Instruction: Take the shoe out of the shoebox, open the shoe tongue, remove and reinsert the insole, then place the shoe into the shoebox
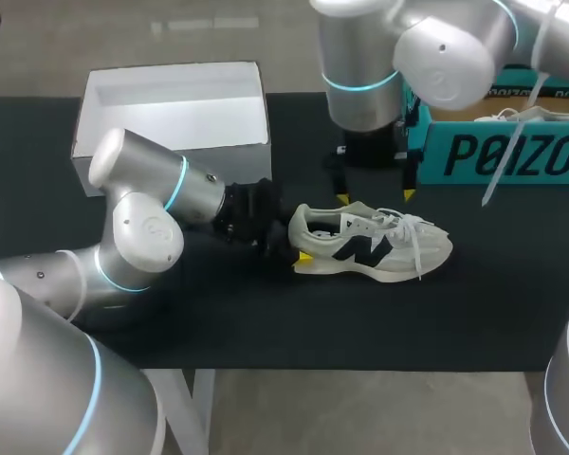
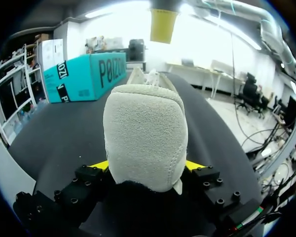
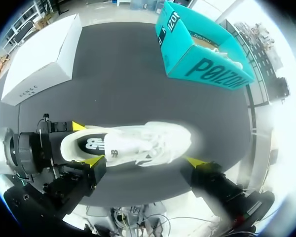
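Clamping the heel of the pale shoe (image 1: 375,245) from both sides, the left pincer (image 2: 147,165) holds it sole-down on the black desk (image 1: 266,322), while the right pincer (image 3: 143,161) hangs wide open above the shoe, gripping nothing, with the teal shoebox (image 1: 512,152) standing near that pincer.

The shoe (image 1: 370,242) lies on its sole in the middle of the counter (image 1: 266,322), heel to the left and toe to the right. The left end effector (image 1: 302,248) is at its left end, with a finger touching each side of the heel. The right end effector (image 1: 376,194) hangs above the shoe's far side, fingers apart and clear of it. An open box (image 1: 171,161) sits at the far left, and the shoebox (image 1: 512,152) at the far right.
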